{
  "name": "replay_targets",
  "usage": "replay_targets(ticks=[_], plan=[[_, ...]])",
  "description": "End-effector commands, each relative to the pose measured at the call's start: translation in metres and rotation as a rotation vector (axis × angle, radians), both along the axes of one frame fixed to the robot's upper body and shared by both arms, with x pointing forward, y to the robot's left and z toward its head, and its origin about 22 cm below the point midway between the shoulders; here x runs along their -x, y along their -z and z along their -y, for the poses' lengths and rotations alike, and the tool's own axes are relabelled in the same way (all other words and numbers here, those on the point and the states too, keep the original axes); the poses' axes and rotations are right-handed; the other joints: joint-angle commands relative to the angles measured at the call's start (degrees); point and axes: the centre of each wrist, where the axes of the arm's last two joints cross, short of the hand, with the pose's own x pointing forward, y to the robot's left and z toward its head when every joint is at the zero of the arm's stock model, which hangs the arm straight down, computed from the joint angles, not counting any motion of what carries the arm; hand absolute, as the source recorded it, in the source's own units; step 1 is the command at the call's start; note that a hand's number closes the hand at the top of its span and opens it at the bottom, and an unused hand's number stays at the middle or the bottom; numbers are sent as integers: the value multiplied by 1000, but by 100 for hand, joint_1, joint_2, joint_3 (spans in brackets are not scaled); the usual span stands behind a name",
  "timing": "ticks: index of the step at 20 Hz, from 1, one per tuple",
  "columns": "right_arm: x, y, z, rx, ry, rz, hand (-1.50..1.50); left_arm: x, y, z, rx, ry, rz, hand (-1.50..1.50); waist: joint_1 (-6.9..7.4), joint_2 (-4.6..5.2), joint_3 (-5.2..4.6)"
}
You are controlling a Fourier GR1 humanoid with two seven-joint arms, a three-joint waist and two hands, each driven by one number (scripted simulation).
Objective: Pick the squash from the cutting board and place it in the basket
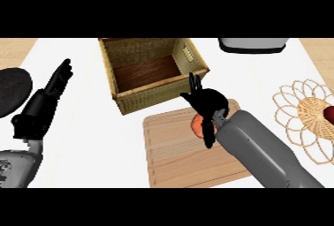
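Observation:
A wooden cutting board (183, 152) lies on the white counter, just in front of a woven basket (124, 95) with a dark wooden floor. An orange squash (195, 125) shows at the board's far edge, mostly hidden by my right hand (207, 102). That hand is over the squash with its thumb hanging down along the squash's near side and its fingers pointing up toward the basket. Whether the hand touches the squash I cannot tell. My left hand (47, 95) rests open at the left, fingers up, well away from the board.
A dark round plate (13, 90) sits at the left edge beside my left hand. A woven wire-rimmed dish (306, 117) holding something red lies at the right. A grey-and-black appliance (253, 45) stands at the back right.

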Motion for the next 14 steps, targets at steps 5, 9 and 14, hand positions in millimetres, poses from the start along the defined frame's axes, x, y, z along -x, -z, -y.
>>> replay_targets(ticks=[5, 9, 14], plan=[[-7, 37, 28, 62, 52, -95, -150, 13, 1, -4, -3, 13, 10, 0, 49, 136, 30], [-6, 51, 35, 61, 56, -100, -150, -1, 0, -7, 0, 7, -13, 0, 12, 152, 30], [-8, 63, 23, 35, 72, -140, 150, 1, -17, -6, 9, 17, -7, 0, 17, 135, 31]])
